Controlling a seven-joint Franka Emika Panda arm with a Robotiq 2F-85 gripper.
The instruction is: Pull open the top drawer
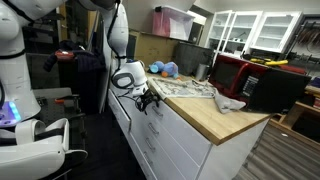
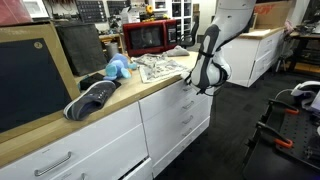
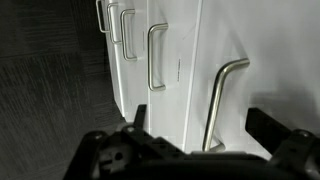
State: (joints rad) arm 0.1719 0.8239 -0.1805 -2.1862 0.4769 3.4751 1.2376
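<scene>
The top drawer (image 2: 165,93) is a shallow white front just under the wooden countertop, and it looks closed in both exterior views (image 1: 158,112). Its metal bar handle (image 3: 225,100) shows close up in the wrist view. My gripper (image 3: 200,122) is open, with one dark finger on each side of that handle. In both exterior views the gripper (image 1: 147,101) (image 2: 192,85) is right up against the drawer front. I cannot tell if the fingers touch the handle.
Taller white drawer fronts with similar handles (image 3: 156,55) sit beside it. The countertop (image 1: 225,118) holds newspaper (image 2: 160,68), a blue plush toy (image 2: 118,68), a red microwave (image 1: 235,70) and grey cloth (image 2: 90,98). There is open floor in front of the cabinet (image 2: 250,100).
</scene>
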